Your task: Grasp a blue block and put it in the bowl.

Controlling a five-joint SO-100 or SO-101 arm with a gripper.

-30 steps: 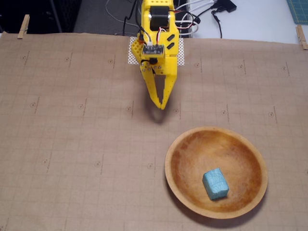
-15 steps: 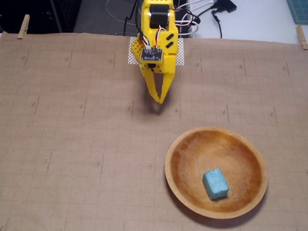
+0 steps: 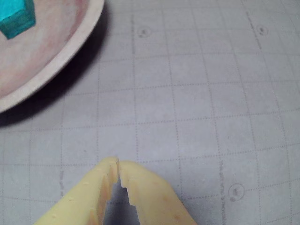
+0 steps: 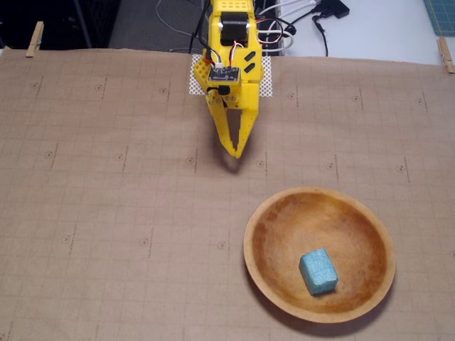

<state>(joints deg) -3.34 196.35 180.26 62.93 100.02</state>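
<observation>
The blue block (image 4: 318,271) lies inside the wooden bowl (image 4: 259,249), toward its near side, in the fixed view. In the wrist view a corner of the blue block (image 3: 17,18) shows at the top left, inside the bowl (image 3: 70,51). My yellow gripper (image 4: 235,151) hangs over the paper-covered table, up and to the left of the bowl and well apart from it. Its jaws are shut with their tips touching and nothing between them. The wrist view shows the same gripper (image 3: 117,162) closed at the bottom edge.
Brown gridded paper (image 4: 106,213) covers the table, held by clothespins (image 4: 34,38) at the far corners. Cables (image 4: 313,18) and the arm's base sit behind the far edge. A white mesh patch (image 4: 266,78) lies under the arm.
The gripper has drawn back a little toward the arm's base and stayed shut. The block and the bowl have not moved.
</observation>
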